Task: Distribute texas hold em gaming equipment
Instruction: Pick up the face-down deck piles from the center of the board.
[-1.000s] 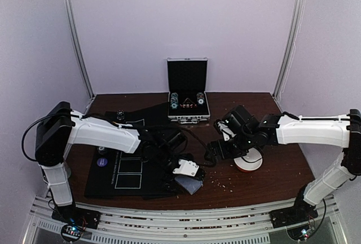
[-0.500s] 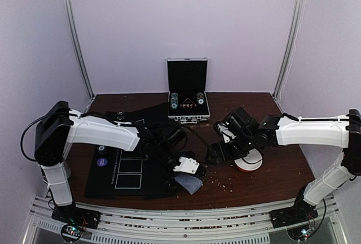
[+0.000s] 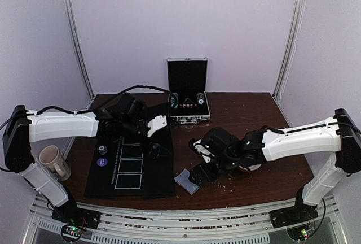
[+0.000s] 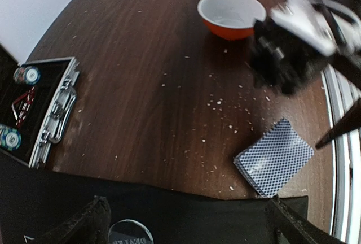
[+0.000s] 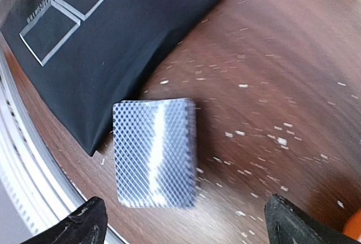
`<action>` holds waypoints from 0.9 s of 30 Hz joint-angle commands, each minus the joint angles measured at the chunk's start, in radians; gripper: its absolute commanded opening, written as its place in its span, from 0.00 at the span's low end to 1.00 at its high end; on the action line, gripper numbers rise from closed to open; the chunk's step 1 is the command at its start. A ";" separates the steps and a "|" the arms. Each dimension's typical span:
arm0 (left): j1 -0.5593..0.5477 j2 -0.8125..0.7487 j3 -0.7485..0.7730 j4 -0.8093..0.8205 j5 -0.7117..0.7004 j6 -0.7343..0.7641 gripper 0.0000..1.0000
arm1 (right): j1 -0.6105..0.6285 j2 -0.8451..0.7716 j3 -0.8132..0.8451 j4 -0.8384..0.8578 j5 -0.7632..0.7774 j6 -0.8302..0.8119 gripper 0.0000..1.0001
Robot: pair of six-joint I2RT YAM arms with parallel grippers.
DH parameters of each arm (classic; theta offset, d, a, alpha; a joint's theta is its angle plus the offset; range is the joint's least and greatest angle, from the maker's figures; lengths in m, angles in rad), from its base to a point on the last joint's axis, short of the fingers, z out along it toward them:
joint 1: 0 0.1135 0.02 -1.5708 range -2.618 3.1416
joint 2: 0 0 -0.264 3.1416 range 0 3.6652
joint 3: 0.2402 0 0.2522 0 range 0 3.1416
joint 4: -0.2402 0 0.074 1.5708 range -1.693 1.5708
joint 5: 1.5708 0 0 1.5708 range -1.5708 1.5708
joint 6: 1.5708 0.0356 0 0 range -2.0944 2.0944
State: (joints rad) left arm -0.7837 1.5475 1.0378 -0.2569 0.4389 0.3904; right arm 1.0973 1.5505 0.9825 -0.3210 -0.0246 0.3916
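Looking down from the overhead camera, I see the deck of cards (image 3: 186, 181) lying back-up on the bare wood of the worktop (image 3: 265, 114), just off the near right corner of the black mat (image 3: 132, 190). The grey-blue stack is a little skewed, so its edges do not line up.

My right hand (image 3: 202, 173) sits low, just to the right of the deck. On its wrist camera both fingers (image 5: 84, 221) stand wide apart at the bottom corners of the view. The deck lies ahead of them and nothing is between them. I cannot tell from any view whether a fingertip touches the cards.

My left hand (image 4: 188, 210) is out over the far right part of the mat, well apart from the deck. Its fingers are also spread, with nothing gripped. Between them, at the bottom edge of that wrist view, I see a round dealer button (image 4: 130, 235) lying on the mat.

The aluminium case (image 3: 188, 108) stands at the back of the worktop with its lid upright. Stacks of chips (image 4: 26, 74) sit in its tray. Two small round buttons (image 3: 102, 162) lie at the mat's left side, beside the outlined white rectangles.

The red bowl (image 4: 231, 13) with its white inside is on the right, partly hidden under the right arm in the overhead view. The beige mug (image 3: 52, 160) lies tilted at the left edge, by the left arm. Pale crumbs (image 4: 217, 103) are scattered over the wood between bowl and deck.
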 commanded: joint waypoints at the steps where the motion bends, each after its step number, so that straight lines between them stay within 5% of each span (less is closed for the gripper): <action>1: 0.029 -0.023 -0.007 0.076 -0.075 -0.269 0.98 | 0.051 0.115 0.068 -0.028 0.070 -0.033 1.00; 16: 0.063 -0.018 -0.005 0.060 -0.139 -0.349 0.98 | 0.119 0.308 0.178 -0.111 0.126 -0.056 1.00; 22: 0.063 -0.017 -0.004 0.052 -0.151 -0.342 0.98 | 0.138 0.353 0.187 -0.165 0.147 -0.066 0.89; 27: 0.062 -0.015 0.002 0.046 -0.148 -0.341 0.98 | 0.142 0.369 0.190 -0.185 0.147 -0.068 0.66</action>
State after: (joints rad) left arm -0.7254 1.5410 1.0378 -0.2333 0.2947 0.0528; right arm 1.2320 1.8843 1.1748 -0.4244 0.0914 0.3359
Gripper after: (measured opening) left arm 0.983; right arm 0.722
